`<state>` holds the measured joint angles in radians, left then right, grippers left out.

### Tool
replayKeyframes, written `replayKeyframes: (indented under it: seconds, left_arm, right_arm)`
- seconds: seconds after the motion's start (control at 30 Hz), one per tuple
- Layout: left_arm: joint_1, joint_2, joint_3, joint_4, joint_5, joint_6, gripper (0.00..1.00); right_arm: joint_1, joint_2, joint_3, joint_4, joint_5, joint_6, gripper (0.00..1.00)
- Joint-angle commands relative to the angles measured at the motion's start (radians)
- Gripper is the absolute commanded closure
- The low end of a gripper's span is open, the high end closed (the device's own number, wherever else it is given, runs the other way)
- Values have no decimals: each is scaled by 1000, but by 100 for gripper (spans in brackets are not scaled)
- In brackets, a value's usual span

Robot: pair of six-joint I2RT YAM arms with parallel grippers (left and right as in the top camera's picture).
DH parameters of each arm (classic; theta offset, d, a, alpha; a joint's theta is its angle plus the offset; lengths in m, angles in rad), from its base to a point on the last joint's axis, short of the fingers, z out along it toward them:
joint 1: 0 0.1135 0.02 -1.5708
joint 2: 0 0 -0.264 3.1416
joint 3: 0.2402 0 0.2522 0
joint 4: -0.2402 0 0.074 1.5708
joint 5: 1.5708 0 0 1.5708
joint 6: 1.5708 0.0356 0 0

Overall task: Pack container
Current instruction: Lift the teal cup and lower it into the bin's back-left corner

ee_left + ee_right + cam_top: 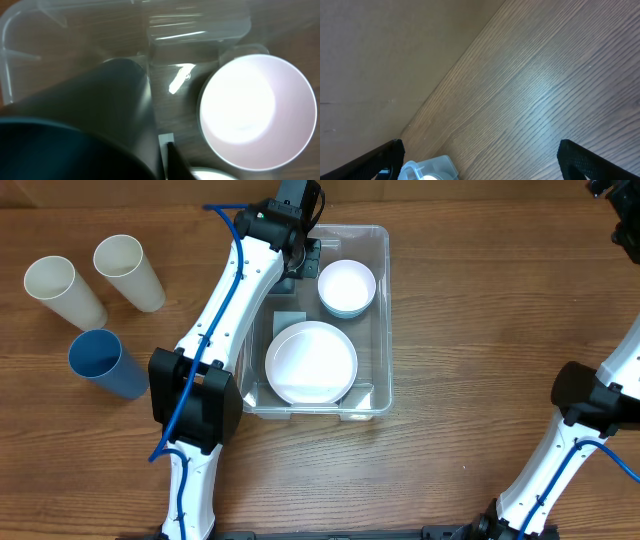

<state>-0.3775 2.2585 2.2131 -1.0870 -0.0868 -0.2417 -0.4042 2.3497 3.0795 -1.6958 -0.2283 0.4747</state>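
Observation:
The clear container (386,330) sits mid-table and holds a white plate (311,362) and a white bowl (346,287). My left gripper (300,265) reaches into its back left corner, shut on a dark cup (95,115) that fills the left of the left wrist view. One finger (172,160) shows beside the cup, and the bowl (257,110) and container wall (200,22) lie ahead. My right gripper (480,155) is open and empty, high over bare table at the far right (625,225). A container corner (440,167) shows below it.
Two cream cups (65,292) (130,272) and a blue cup (105,365) lie on the table left of the container. The white label (290,320) shows on the container floor behind the plate.

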Motion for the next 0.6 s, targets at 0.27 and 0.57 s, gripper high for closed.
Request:
replayKeyframes:
  seconds: [0.27, 0.57]
  left_arm:
    - [24, 41, 16, 117, -29, -13, 41]
    - [31, 36, 116, 120, -82, 11, 2]
  right_arm:
    - [1, -16, 3, 3, 2, 5, 0]
    - [1, -16, 3, 3, 2, 5, 0]
